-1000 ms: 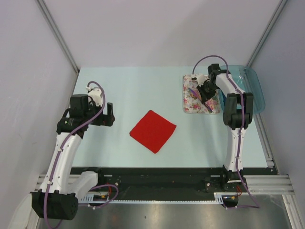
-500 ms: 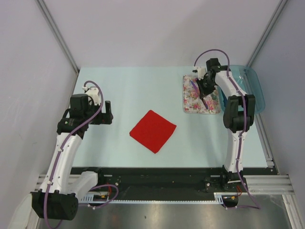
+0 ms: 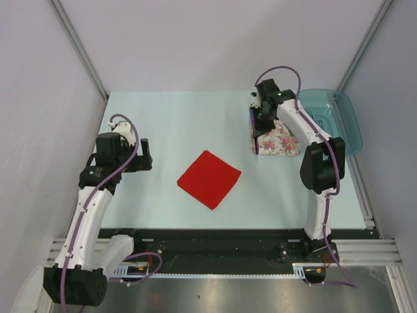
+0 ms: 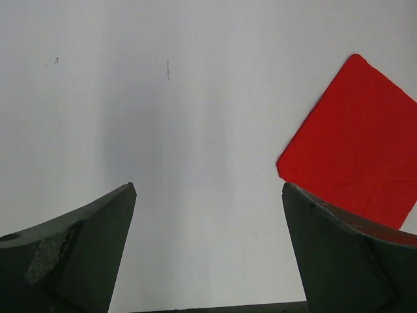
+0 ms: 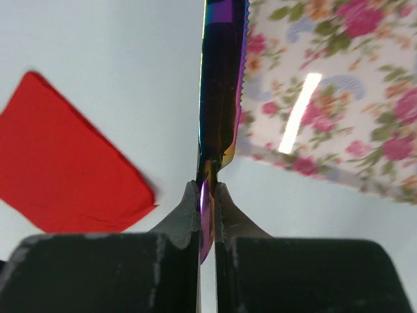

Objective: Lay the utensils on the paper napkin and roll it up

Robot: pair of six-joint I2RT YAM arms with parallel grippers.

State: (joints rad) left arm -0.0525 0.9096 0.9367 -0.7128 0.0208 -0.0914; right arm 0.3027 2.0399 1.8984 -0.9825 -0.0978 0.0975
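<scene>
- Right jaws clamped tight on a shimmery purple knife [image 5: 221,85], blade at the left edge of the flowery cloth [image 3: 285,141], far right.
- Left jaws wide apart, hovering over the bench [image 3: 182,117], left side.
- Red napkin [image 3: 210,179] lies flat mid-bench, between the arms.

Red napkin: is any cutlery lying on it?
No, the red napkin lies bare; the right gripper's jaws hold a knife away from it.

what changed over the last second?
The right tool, shut on the knife, lifted and swung left from the middle of the floral sheet to its left edge, nearer the red napkin. Nothing newly gripped or released. The napkin is unmoved; the left tool stays open and has hardly shifted.
</scene>
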